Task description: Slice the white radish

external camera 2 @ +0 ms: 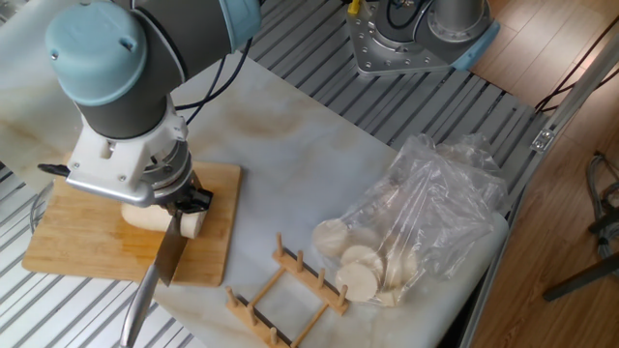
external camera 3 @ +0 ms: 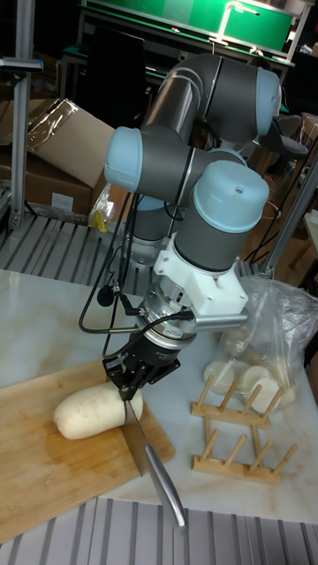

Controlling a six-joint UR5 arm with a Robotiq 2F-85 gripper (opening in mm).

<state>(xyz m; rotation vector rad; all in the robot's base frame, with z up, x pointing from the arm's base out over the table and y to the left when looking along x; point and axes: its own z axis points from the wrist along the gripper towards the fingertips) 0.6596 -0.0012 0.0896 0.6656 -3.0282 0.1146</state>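
Directly under the claw (external camera 3: 131, 381) pinching a knife (external camera 3: 148, 449), the white radish (external camera 3: 91, 411) on its board (external camera 3: 53, 472).

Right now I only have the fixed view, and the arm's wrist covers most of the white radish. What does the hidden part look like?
Observer: In the tall fixed view the white radish lies on the cutting board as one thick piece, its rounded end pointing away from the knife.
Operator: Where does the blade meet it?
Observer: At the end opposite the rounded one, standing on edge directly under the gripper.
Operator: Is the knife actually clamped?
Observer: Yes, the dark fingers pinch the blade's top from both sides, and the silver handle sticks out free.
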